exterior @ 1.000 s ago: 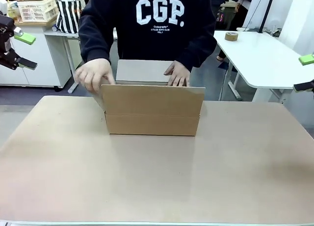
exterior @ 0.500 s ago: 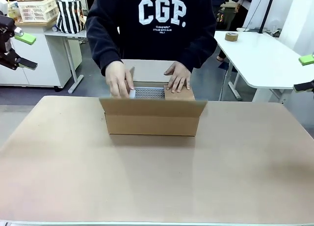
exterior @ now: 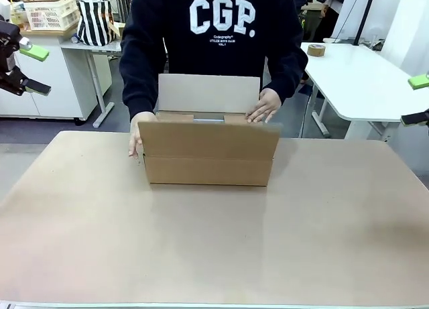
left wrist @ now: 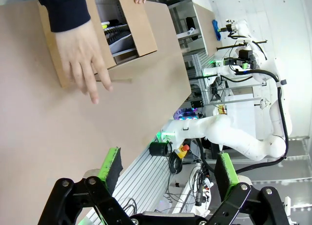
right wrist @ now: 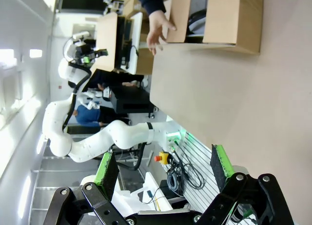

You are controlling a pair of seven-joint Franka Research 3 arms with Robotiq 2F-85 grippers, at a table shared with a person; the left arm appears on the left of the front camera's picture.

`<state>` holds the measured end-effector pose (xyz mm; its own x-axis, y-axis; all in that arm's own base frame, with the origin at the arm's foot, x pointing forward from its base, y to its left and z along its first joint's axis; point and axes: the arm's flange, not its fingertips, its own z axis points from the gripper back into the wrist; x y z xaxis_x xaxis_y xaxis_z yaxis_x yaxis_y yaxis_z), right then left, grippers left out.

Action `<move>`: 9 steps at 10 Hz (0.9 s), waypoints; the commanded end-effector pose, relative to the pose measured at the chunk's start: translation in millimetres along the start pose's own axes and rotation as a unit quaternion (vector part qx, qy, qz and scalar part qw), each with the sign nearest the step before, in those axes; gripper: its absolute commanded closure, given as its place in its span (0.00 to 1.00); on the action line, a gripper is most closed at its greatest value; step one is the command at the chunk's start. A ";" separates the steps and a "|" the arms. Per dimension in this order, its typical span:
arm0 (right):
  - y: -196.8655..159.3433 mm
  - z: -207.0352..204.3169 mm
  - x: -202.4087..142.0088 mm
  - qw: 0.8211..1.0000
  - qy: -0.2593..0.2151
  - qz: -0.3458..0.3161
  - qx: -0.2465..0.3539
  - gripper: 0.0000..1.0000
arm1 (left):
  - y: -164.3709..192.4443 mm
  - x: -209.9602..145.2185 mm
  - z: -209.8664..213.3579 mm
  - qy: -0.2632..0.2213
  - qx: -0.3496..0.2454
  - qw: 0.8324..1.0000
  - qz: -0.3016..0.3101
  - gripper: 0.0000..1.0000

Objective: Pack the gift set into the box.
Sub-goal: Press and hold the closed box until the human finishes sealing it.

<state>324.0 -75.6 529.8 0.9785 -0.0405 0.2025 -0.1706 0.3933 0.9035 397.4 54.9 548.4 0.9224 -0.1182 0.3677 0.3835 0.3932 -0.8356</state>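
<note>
The box [exterior: 208, 151] sits on the far half of the brown table [exterior: 201, 249], about midway between the two arms and right in front of the person in the dark sweatshirt [exterior: 214, 34]. Its top is open: the far flap [exterior: 208, 93] stands upright against the person's body and the near flap is up as well. Something grey lies inside the box [left wrist: 136, 25], seen from the left wrist, though I can't make out what it is.

One of the person's hands [exterior: 136, 138] rests flat against the end of the box on the robot's left side, fingers pointing down toward the table. The other hand [exterior: 263, 108] is on the far corner at the opposite end, touching the top edge.

The left gripper [exterior: 37, 70] hangs high at its own edge of the scene, well apart from the box, its green pads spread wide with nothing between them [left wrist: 168, 167]. The right gripper [exterior: 417, 99] hovers just as far off on the other side, also spread wide and holding nothing [right wrist: 163, 165]
</note>
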 end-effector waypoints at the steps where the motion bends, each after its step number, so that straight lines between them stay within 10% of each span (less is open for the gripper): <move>1: 0.4 2.2 -2.3 1.000 0.006 0.001 -0.003 0.00 | -3.3 -0.7 1.7 0.008 0.003 1.000 0.006 0.00; 9: 0.4 2.2 -2.3 1.000 0.006 0.001 -0.003 0.00 | -3.3 -0.7 1.7 0.008 0.003 1.000 0.006 0.00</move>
<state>324.0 -75.6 529.8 0.9785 -0.0405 0.2024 -0.1706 0.3932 0.9035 397.4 54.9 548.4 0.9224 -0.1182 0.3677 0.3835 0.3933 -0.8356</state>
